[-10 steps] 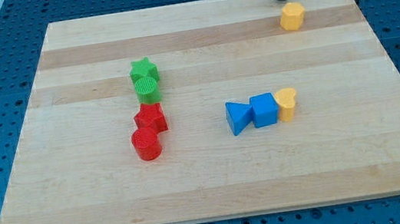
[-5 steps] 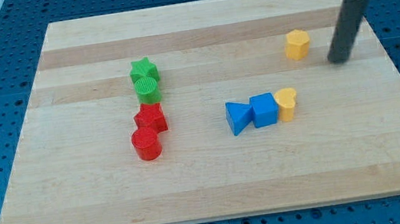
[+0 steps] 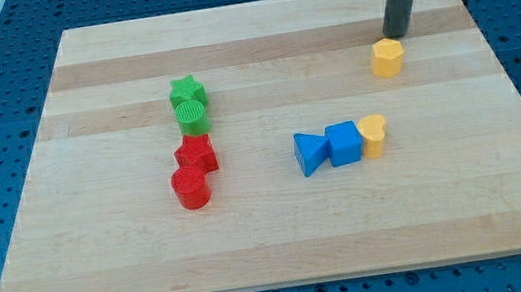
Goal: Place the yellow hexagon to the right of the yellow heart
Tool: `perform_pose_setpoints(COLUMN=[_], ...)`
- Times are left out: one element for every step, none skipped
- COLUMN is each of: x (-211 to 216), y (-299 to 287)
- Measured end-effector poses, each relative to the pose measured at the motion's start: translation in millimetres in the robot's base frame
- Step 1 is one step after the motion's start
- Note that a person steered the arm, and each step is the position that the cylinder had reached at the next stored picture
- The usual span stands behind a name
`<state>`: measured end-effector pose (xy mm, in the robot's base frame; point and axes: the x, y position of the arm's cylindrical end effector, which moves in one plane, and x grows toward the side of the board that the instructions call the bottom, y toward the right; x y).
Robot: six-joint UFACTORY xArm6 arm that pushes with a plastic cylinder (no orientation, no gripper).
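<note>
Camera view showed my tip (image 3: pixel 394 35) just above the yellow hexagon (image 3: pixel 386 57), toward the board's top edge, near its top right corner. No claw was there, only a plain dark rod. The yellow heart (image 3: pixel 374 134) sat below, touching a blue cube (image 3: pixel 344 143). A push down and a bit right seemed needed. The blocks looked smooth, the wooden board (image 3: pixel 155 261) striped.
</note>
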<state>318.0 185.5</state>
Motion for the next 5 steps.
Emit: perform_pose_setpoints(x=[7,4,-6,14,34], y=[0,0,-1,-3,-7])
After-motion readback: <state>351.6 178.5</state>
